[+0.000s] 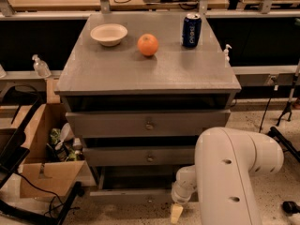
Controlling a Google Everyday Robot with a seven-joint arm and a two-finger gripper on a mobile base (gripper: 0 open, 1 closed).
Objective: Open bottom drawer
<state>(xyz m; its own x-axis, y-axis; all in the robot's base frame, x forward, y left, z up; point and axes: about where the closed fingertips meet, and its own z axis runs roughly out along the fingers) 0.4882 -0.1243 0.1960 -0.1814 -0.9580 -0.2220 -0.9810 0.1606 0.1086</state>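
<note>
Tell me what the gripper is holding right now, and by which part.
Nothing. The gripper sits low in front of the bottom drawer, and it grips no part of that drawer.
</note>
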